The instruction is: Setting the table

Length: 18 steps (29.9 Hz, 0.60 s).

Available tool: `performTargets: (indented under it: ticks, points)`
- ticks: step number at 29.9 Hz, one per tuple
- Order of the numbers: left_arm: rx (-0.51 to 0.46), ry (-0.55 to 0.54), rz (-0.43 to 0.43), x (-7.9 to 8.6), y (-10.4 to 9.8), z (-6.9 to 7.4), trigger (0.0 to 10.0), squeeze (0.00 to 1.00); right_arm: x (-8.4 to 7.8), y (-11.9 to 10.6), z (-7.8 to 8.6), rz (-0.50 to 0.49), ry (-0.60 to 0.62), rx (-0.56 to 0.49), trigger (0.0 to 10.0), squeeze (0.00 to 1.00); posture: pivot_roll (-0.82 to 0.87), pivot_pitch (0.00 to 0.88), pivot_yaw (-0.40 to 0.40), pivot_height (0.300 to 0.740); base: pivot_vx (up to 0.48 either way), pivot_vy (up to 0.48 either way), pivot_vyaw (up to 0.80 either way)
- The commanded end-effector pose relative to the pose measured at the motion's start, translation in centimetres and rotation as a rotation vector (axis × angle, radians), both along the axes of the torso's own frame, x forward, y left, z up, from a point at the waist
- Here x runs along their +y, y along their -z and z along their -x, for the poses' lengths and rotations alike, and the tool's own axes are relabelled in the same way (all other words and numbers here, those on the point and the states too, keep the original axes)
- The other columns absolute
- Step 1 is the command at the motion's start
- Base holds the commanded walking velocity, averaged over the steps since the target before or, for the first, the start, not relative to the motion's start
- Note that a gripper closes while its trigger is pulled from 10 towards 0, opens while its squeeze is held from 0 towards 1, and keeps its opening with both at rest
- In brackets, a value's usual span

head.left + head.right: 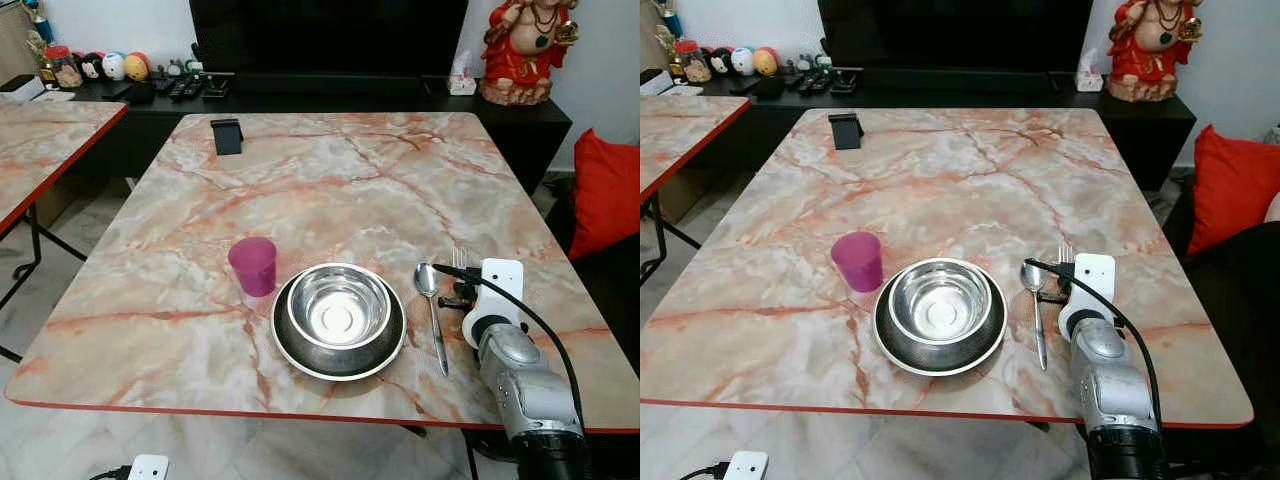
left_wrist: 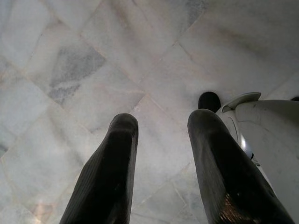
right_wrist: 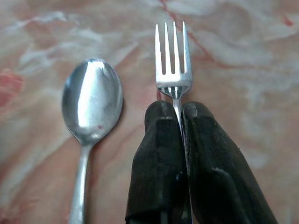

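The right gripper [image 3: 180,121] is squeezed shut on the neck of one fork [image 3: 173,60]. The fork's four prongs stick out past the fingertips, over the marble table [image 1: 330,170]. In the right wrist view you can see the thin fork stem pinched between the two black fingers [image 3: 156,158]. From the head camera the white wrist block hides most of the fork, so only the prong tips peek out above it [image 1: 459,257].

Just beside the gripper, on its left, lies one spoon [image 1: 433,310], with its bowl next to the fork's prongs and its handle pointing back to the near edge of the table. Nothing lies between the spoon and the fork.

A little more to the left sits one shiny steel bowl [image 1: 339,305], standing on one dark round plate [image 1: 290,345]. Left of that, close to the plate, stands one pink cup [image 1: 253,265], upright.

Far past the gripper, near the far edge of the table, there is one small black stand [image 1: 227,135]. Behind the table is a long dark shelf [image 1: 500,110] with a red statue [image 1: 525,45], a tissue box [image 1: 461,78], some remotes [image 1: 188,88] and little round toys [image 1: 115,66]. A red cushion [image 1: 608,190] is off to the right.

The left gripper [image 2: 161,126] hangs over the pale tile floor [image 2: 93,70], its two fingers apart and holding nothing.
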<state>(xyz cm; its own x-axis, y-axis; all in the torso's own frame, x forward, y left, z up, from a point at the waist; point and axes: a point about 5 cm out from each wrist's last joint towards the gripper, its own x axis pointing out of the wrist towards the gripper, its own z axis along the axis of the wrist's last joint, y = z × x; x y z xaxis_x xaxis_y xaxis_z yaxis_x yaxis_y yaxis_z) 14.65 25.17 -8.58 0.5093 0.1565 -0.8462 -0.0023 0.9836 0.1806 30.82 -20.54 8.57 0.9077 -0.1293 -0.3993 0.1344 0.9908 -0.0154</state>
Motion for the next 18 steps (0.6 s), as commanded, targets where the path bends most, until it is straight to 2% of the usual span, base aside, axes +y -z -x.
performTargets:
  ticks: [1, 18]
  points:
    - [0.008, 0.002, -0.004, 0.13, 0.02, 0.14, 10.0, 0.00, -0.05, -0.02, -0.16, -0.002, 0.006, -0.006, 10.0, 0.00, -0.02, 0.000, 0.009, 0.711, 0.000, 0.000, 0.00]
    - [0.010, 0.009, -0.011, 0.27, -0.02, 0.16, 10.0, 0.00, -0.80, 0.47, -0.75, 0.010, 0.029, -0.007, 10.0, 0.00, -0.02, 0.000, 0.020, 0.711, 0.000, 0.000, 0.00]
